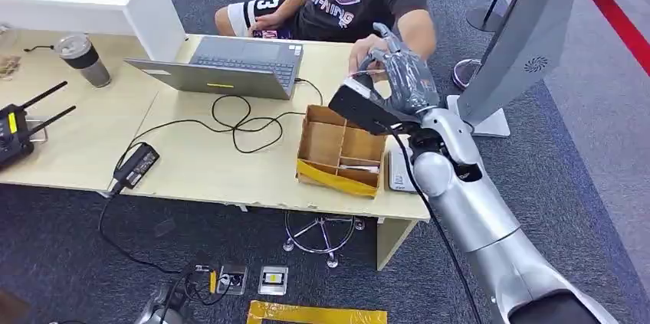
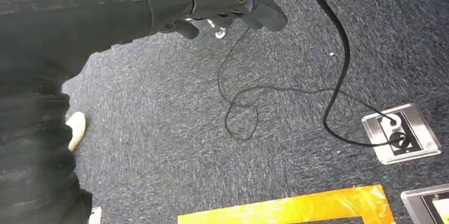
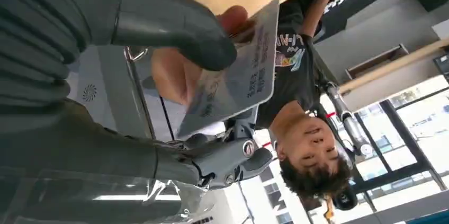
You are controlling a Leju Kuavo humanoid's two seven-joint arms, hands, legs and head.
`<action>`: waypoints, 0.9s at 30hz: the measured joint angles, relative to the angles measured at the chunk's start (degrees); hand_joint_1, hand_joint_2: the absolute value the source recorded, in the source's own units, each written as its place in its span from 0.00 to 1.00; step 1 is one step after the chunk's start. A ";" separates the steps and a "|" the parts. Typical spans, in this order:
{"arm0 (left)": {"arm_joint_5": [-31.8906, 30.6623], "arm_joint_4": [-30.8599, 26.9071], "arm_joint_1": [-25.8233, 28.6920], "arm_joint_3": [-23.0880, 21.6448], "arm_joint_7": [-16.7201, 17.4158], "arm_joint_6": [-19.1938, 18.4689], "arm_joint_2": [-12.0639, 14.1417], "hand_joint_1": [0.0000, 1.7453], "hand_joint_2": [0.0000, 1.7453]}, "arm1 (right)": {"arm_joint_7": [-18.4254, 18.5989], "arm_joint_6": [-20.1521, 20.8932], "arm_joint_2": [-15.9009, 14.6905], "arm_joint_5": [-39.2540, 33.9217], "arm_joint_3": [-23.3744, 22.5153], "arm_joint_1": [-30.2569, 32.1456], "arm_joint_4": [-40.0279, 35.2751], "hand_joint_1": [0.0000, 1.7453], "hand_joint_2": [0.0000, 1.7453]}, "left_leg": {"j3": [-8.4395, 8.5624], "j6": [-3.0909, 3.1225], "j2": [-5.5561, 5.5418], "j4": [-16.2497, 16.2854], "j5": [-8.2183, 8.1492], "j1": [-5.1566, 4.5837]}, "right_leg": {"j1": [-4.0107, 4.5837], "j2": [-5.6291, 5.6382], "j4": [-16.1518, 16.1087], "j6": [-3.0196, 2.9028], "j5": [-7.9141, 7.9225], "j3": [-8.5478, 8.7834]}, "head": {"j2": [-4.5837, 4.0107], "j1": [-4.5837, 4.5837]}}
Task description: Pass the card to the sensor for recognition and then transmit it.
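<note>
The card (image 3: 238,78) was pinched by the right hand (image 1: 402,79) above the counter (image 1: 199,163), past the cardboard box (image 1: 341,152); a person's hand (image 3: 180,70) touched it too. The left hand (image 2: 222,1) hung over the carpet, fingers curled on nothing.

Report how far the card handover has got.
Done: the right hand has the card raised off the desk. In hand: the person's hand grips the same card, so the transfer is underway. Left: the robot's release. Whether the sensor read it cannot be judged.
</note>
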 joint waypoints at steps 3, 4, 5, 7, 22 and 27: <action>0.13 0.00 0.00 0.00 0.00 0.04 0.00 0.00 1.00 | 0.02 -0.13 0.00 -0.07 0.00 0.00 0.00 1.00 1.00 | 0.00 0.00 0.00 0.00 0.00 0.00 | 0.00 0.00 0.00 0.00 0.00 -0.01 | 0.02 0.00; 0.15 0.00 0.00 0.00 0.00 0.04 0.00 0.00 1.00 | 0.02 -0.17 0.00 -0.09 -0.02 0.00 0.00 1.00 1.00 | 0.00 0.00 0.00 0.00 0.00 0.00 | 0.00 0.00 0.00 0.00 0.00 -0.01 | 0.00 0.00; 0.15 0.00 0.00 0.00 0.00 0.04 0.00 0.00 1.00 | 0.02 -0.26 0.00 -0.09 0.00 0.00 0.00 1.00 1.00 | 0.00 0.00 0.00 0.00 0.00 0.00 | 0.00 0.00 0.00 0.00 0.00 -0.01 | 0.02 0.00; 0.17 0.00 0.00 0.00 0.00 0.09 0.00 0.00 1.00 | 0.04 -0.35 -0.02 -0.07 -0.02 0.00 0.00 1.00 1.00 | 0.00 0.00 0.00 0.00 0.00 0.00 | 0.00 0.00 0.00 0.00 0.00 -0.01 | 0.00 0.00; 0.26 0.00 0.00 0.00 0.00 0.17 0.00 0.00 1.00 | 0.50 -0.68 -0.04 -0.07 -0.02 0.00 0.02 1.00 1.00 | 0.00 0.00 0.00 0.00 0.00 0.00 | 0.00 0.01 0.00 0.00 0.00 -0.01 | 0.02 0.00; 0.26 0.00 0.00 0.00 0.00 0.17 0.00 0.00 1.00 | 0.50 -0.68 -0.06 -0.07 -0.02 0.01 0.02 1.00 1.00 | 0.00 0.00 0.00 0.00 0.00 0.00 | 0.00 0.01 0.00 0.00 0.00 -0.02 | 0.00 0.00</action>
